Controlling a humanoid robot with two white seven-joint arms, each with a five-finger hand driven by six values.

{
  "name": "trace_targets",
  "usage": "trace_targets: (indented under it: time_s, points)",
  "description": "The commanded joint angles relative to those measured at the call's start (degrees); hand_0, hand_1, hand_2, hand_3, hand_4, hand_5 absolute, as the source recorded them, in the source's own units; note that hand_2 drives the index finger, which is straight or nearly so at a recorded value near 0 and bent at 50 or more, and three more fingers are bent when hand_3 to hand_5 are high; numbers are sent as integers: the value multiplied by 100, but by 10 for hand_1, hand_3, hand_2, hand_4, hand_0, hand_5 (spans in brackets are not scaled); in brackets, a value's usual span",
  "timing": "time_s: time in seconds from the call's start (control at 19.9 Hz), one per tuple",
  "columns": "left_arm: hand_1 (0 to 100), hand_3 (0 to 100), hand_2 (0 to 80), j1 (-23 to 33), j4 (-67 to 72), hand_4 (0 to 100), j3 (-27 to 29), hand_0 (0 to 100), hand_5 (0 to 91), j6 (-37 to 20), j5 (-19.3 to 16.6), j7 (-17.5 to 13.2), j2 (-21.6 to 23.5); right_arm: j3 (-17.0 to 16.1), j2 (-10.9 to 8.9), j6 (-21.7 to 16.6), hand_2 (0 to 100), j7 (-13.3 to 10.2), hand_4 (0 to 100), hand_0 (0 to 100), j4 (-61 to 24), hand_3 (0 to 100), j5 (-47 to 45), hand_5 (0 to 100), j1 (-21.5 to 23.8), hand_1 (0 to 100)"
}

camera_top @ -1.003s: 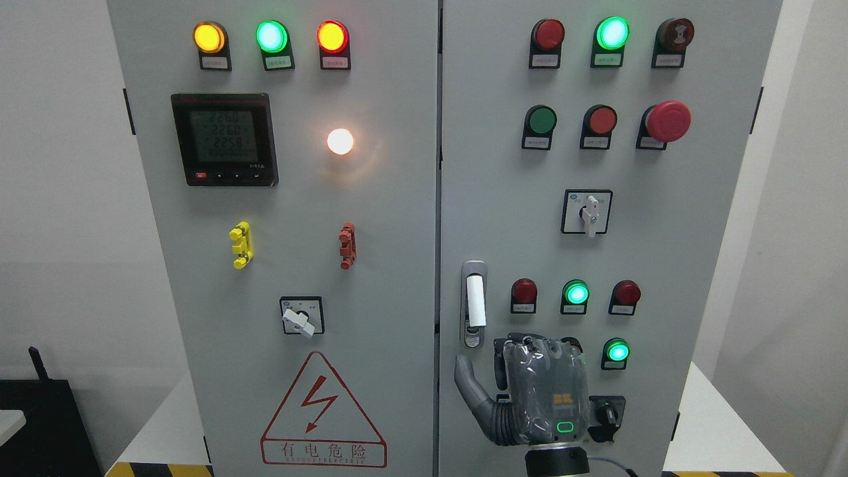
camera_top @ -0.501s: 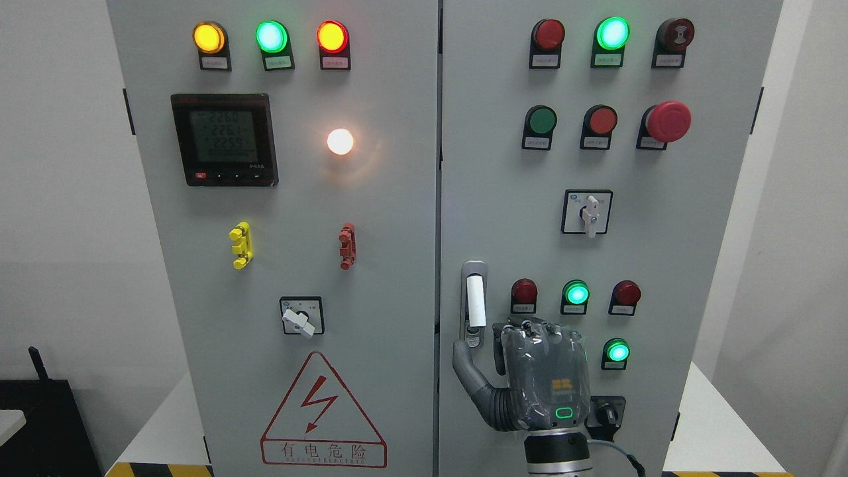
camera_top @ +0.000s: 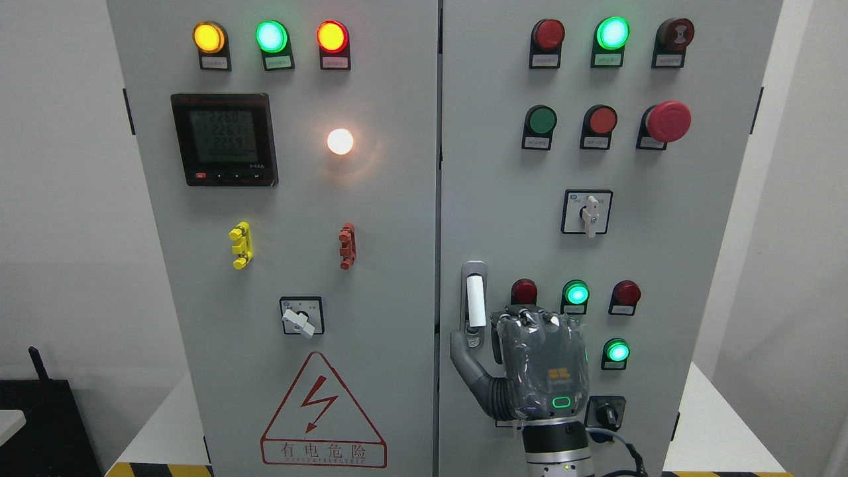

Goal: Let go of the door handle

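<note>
The door handle is a white upright lever in a grey recessed plate, with a key lock at its lower end, on the left edge of the cabinet's right door. My right hand rises from the bottom edge, its grey back facing me, just right of and below the handle. The thumb sticks out to the left with its tip beside the lock. The fingers point towards the panel and hold nothing; the handle stands free. The left arm is out of view.
Around the hand on the right door are red and green lamps, a lit green button and a black knob switch. The left door carries a meter, lamps, a rotary switch and a warning triangle.
My right hand has risen along the right door, from below the handle to level with its lower end. The thumb now lies beside the lock.
</note>
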Motion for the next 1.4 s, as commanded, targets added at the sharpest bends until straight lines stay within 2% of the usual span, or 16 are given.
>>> trace_targets:
  time_s: [0.0, 0.3, 0.65, 1.35]
  points:
    - [389, 0, 0, -97, 132, 0, 187, 120, 0, 3, -167, 4, 0, -11, -2, 11, 1000, 66, 1000, 325, 72, 1000, 40, 973, -70, 387]
    - [389, 0, 0, -97, 132, 0, 196, 120, 0, 3, -167, -4, 0, -73, 6, 20, 1000, 75, 1000, 311, 72, 1000, 31, 972, -70, 437]
    - [389, 0, 0, -97, 132, 0, 187, 120, 0, 3, -167, -4, 0, -117, 6, 20, 1000, 84, 1000, 401, 72, 1000, 31, 972, -97, 432]
    - [389, 0, 0, -97, 141, 0, 187, 120, 0, 3, -167, -4, 0, -117, 33, 64, 1000, 84, 1000, 493, 63, 1000, 22, 972, -79, 428]
